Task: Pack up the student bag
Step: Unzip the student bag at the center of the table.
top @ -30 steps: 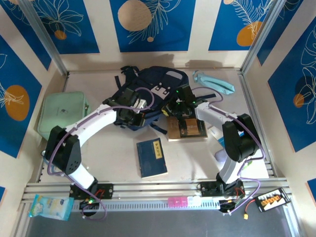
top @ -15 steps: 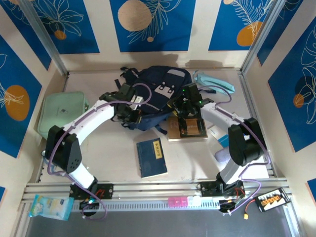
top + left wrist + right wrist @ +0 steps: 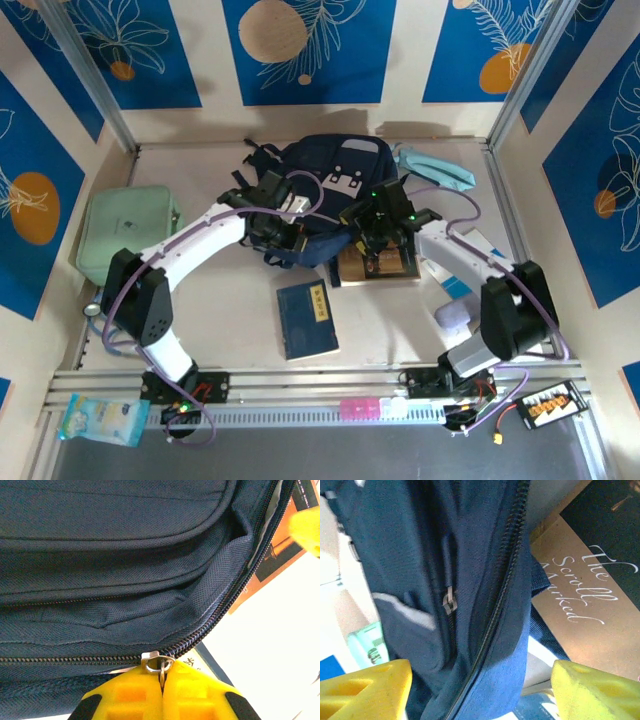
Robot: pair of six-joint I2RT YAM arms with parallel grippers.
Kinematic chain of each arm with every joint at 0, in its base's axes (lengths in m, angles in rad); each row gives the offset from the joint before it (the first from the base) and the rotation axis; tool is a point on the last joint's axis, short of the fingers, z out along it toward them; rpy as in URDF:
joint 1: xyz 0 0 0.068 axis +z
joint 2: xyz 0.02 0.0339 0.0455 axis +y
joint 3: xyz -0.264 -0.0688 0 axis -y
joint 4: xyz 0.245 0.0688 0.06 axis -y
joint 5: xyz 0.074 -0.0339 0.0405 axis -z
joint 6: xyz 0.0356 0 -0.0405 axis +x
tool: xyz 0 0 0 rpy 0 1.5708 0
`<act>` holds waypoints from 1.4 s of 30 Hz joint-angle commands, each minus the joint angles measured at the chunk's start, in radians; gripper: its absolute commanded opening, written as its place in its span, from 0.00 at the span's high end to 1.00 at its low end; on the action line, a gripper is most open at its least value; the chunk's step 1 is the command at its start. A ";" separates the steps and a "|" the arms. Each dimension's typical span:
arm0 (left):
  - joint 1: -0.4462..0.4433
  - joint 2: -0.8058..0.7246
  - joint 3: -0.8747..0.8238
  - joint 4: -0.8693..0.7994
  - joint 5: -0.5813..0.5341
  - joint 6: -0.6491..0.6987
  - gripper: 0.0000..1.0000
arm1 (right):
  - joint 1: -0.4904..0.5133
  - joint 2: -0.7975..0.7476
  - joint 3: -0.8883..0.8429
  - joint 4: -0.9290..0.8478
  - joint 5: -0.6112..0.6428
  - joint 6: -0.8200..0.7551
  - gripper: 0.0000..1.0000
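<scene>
The navy student bag (image 3: 325, 185) lies at the back middle of the table. In the left wrist view its fabric (image 3: 125, 555) spans the frame, with a part-open zip running along its lower edge. My left gripper (image 3: 162, 682) is shut on the metal zipper pull (image 3: 159, 661); from above it (image 3: 298, 240) sits at the bag's near edge. My right gripper (image 3: 480, 690) is open, its yellow fingers (image 3: 367, 685) wide apart on either side of the bag's zipped edge (image 3: 495, 630). From above the right gripper (image 3: 360, 238) hovers at the bag's near right corner.
A brown book (image 3: 385, 262) lies by the bag's right corner, its cover lettering (image 3: 580, 595) visible. A blue book (image 3: 308, 318) lies nearer the front. A mint-green case (image 3: 125, 230) lies left, a pale blue item (image 3: 435, 165) back right, a snack pack (image 3: 100, 418) front left.
My right gripper has opened and let go of the bag's fabric. The left gripper, still shut on the pull, has moved right along the zip, and the bag has shifted slightly.
</scene>
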 commanded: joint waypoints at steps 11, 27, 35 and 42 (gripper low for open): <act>-0.009 -0.175 -0.114 -0.004 -0.003 -0.018 1.00 | 0.041 0.431 0.505 0.057 -0.216 -0.308 0.37; -0.010 0.014 -0.003 0.053 0.047 -0.023 1.00 | -0.001 0.204 0.273 -0.073 -0.177 -0.285 0.33; -0.010 -0.004 -0.042 0.069 0.048 -0.042 1.00 | 0.059 0.308 0.295 -0.040 -0.286 -0.208 0.33; -0.009 -0.002 -0.043 0.067 0.034 -0.040 1.00 | 0.098 0.417 0.382 -0.102 -0.337 -0.222 0.55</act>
